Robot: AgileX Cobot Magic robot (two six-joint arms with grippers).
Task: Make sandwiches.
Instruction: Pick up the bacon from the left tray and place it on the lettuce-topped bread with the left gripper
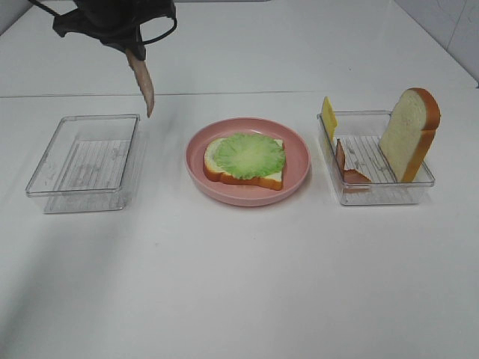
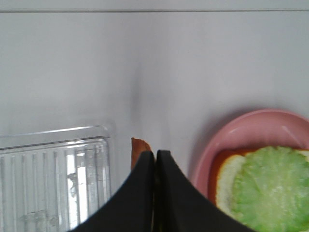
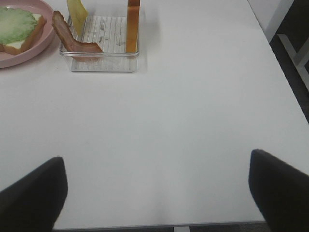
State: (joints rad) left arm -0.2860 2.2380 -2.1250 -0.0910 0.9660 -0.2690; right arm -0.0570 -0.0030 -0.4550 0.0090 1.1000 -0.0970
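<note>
A bread slice [image 1: 269, 178] with a green lettuce leaf [image 1: 249, 155] on it lies on the pink plate [image 1: 299, 153]. My left gripper [image 1: 133, 46] is shut on a bacon strip [image 1: 144, 86] and holds it hanging high above the table, behind the empty left tray [image 1: 86, 161]. In the left wrist view the strip's tip [image 2: 139, 147] shows past the shut fingers [image 2: 155, 157]. The right tray [image 1: 374, 168] holds a standing bread slice [image 1: 410, 133], a yellow cheese square [image 1: 328, 116] and another bacon strip [image 1: 348, 168]. My right gripper [image 3: 157, 191] is open, over bare table, far from the tray.
The table's right edge [image 3: 282, 63] runs well away from the right tray, with a dark floor beyond. The table's front edge [image 3: 159, 226] lies under my right gripper. A seam [image 1: 239, 94] crosses the table behind the trays.
</note>
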